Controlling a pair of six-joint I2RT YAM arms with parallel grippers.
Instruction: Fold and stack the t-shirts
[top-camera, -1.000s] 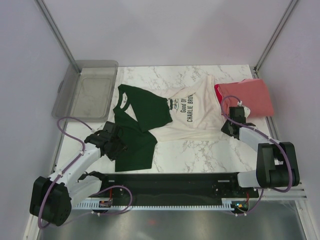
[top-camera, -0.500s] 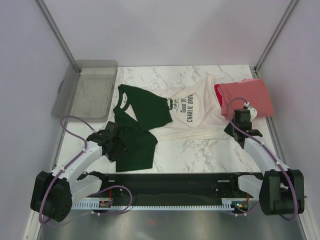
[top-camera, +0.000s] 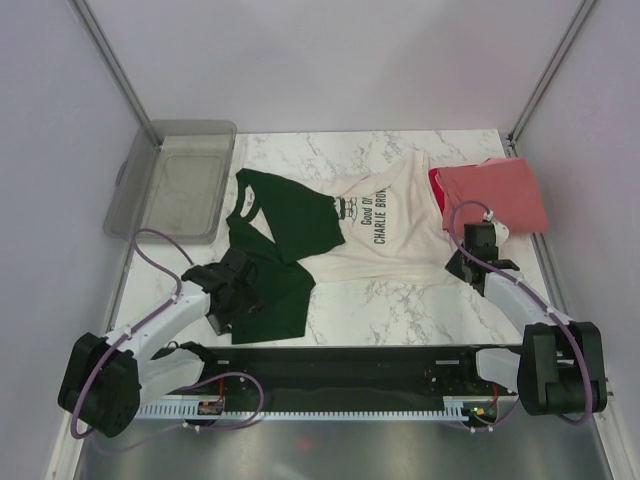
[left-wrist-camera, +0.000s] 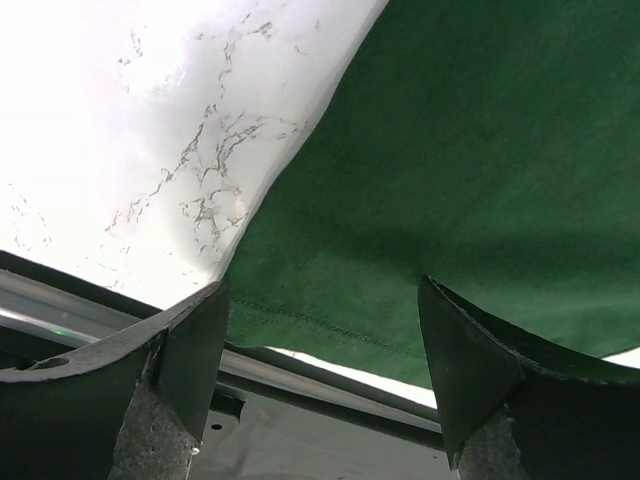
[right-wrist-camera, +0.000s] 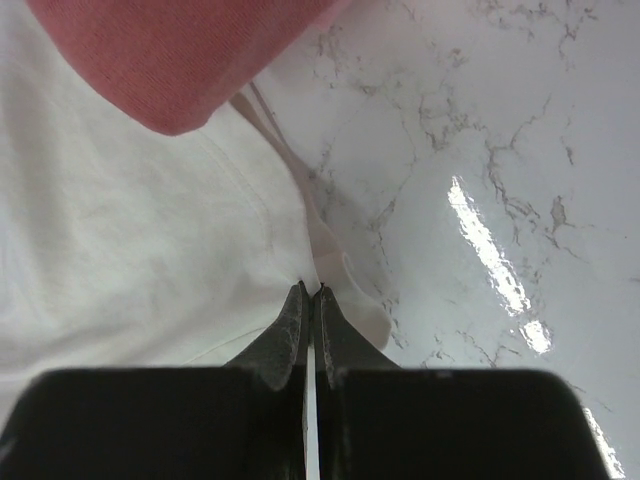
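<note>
L gripper (left-wrist-camera: 320, 288) wide over green sleeve (left-wrist-camera: 480, 150); R gripper (right-wrist-camera: 311, 291) tight on cream-white shirt (right-wrist-camera: 130, 250) hem

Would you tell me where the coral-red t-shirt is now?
The coral-red t-shirt lies at the far right in the top view, overlapping the cream shirt.
</note>
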